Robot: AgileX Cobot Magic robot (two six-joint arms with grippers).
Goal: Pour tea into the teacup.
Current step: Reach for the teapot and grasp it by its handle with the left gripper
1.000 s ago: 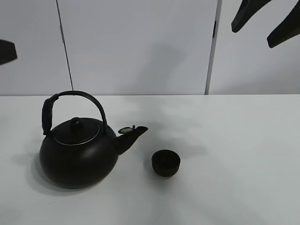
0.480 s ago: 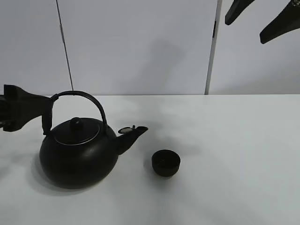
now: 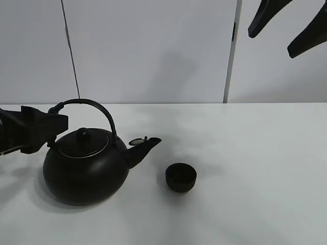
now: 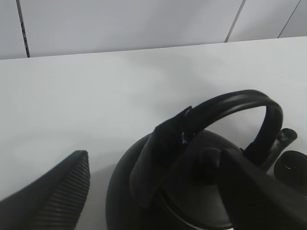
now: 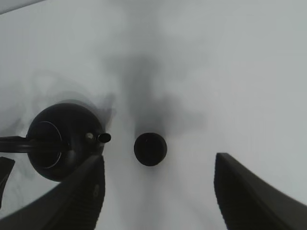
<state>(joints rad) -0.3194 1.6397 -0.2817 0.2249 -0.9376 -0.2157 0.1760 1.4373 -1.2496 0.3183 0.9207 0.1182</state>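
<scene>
A white matte tabletop (image 3: pixel 265 194) fills the lower part of the high view and ends at a straight far edge against a white panelled wall (image 3: pixel 153 51). The wall is split by a thin dark seam (image 3: pixel 69 51) on the left and a wider one (image 3: pixel 232 51) right of centre. A broad stretch of tabletop lies to the right of the things and in front of them, crossed only by soft grey shadows. The large black round-bellied kettle (image 3: pixel 84 173) stands upright on the left half, its arched handle (image 3: pixel 94 105) raised over the lid knob (image 3: pixel 83 135) and its spout (image 3: pixel 143 150) aimed right. The small round matte black teacup (image 3: pixel 181 177) sits upright on the table near the spout tip, apart from the kettle and a little nearer the front edge. The left gripper (image 4: pixel 154 160) reaches in from the left at handle height. Its ribbed fingers (image 4: pixel 57 191) are spread wide, with the handle's thicker wrapped end (image 4: pixel 158 153) between them, and I cannot tell whether either finger touches it. The right gripper (image 3: pixel 274 42) hangs high at the upper right, well above the table, its two dark fingers (image 3: pixel 265 15) spread apart with nothing between them. The right wrist view looks down on the teacup and the kettle from there.
</scene>
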